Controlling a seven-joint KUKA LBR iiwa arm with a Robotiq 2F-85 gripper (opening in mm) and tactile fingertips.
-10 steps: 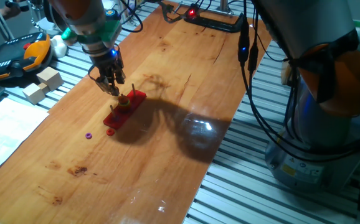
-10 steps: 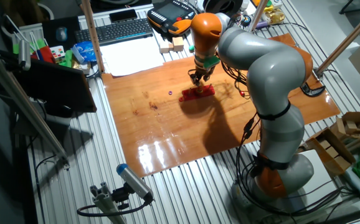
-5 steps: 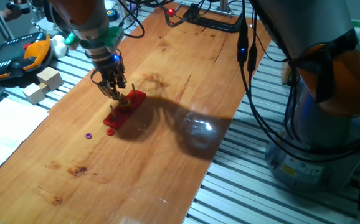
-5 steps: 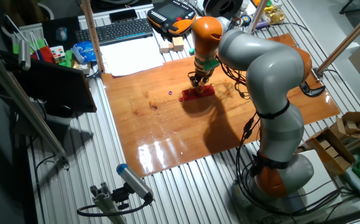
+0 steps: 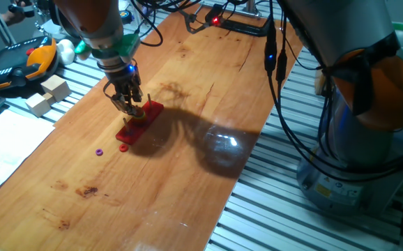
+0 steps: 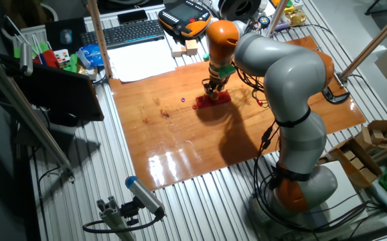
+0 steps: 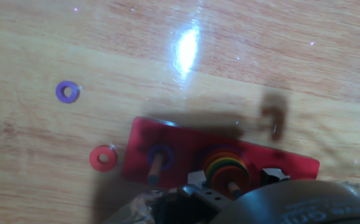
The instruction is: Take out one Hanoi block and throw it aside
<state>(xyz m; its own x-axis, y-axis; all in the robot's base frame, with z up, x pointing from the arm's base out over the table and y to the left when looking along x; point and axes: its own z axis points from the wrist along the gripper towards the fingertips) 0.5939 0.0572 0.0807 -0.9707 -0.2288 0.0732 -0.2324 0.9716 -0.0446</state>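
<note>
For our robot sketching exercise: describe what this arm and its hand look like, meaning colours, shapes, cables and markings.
The arm is made of bulky, rounded silver-grey segments with orange joint rings. A green collar sits at the wrist, above a small dark metal two-finger hand with a blue light. Black cables run along the arm. No markings are legible.

Robotics lab: slatted aluminium bench (image 6: 200,194), cables (image 5: 285,104), keyboard (image 6: 133,31).
</note>
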